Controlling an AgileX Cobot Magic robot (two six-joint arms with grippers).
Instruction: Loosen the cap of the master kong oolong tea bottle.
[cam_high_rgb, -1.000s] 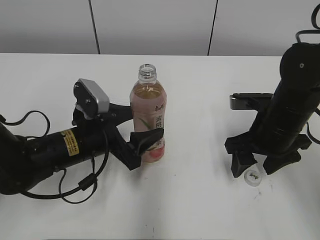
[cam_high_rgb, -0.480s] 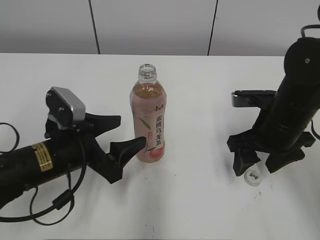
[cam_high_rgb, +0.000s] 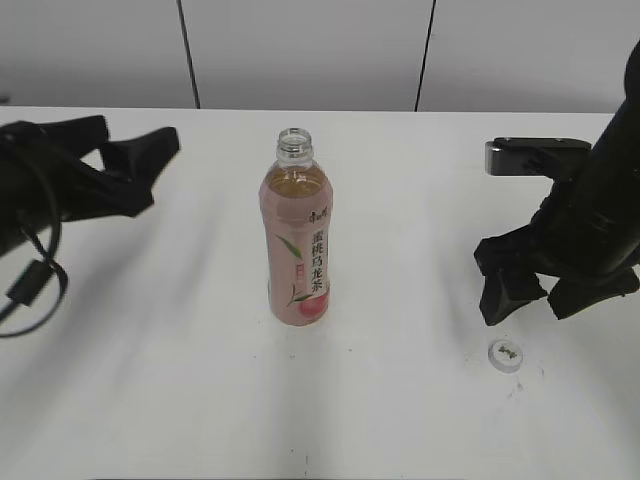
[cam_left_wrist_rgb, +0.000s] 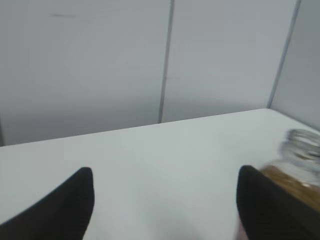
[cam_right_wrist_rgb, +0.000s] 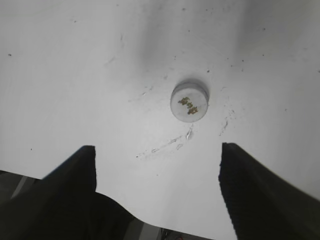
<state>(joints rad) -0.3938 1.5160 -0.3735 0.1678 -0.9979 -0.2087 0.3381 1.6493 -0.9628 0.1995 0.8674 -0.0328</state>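
We see the master kong oolong tea bottle (cam_high_rgb: 297, 235) standing upright at the centre of the exterior view on the white desk (cam_high_rgb: 180, 380), its long axis vertical and its neck bare: no cap sits on the threads. The cap (cam_high_rgb: 506, 354) lies flat on the desk at the lower right of that view, well apart from the bottle, logo side up.

Our right gripper (cam_high_rgb: 548, 295) hovers just above and beside the cap, slightly toward the upper right of it in the exterior view. In the right wrist view the cap (cam_right_wrist_rgb: 189, 102) sits near the middle of the frame, ahead of the two dark fingers, which stand wide apart and hold nothing.

Our left gripper (cam_high_rgb: 130, 170) is at the upper left of the exterior view, well away from the bottle, which lies to its right. In the left wrist view its fingers are spread and empty, and only the bottle's open neck (cam_left_wrist_rgb: 300, 152) shows blurred at the right edge.

We judge the cap already off, so the loosening looks complete. If anything more touches the cap, the right arm is by far the nearer one.
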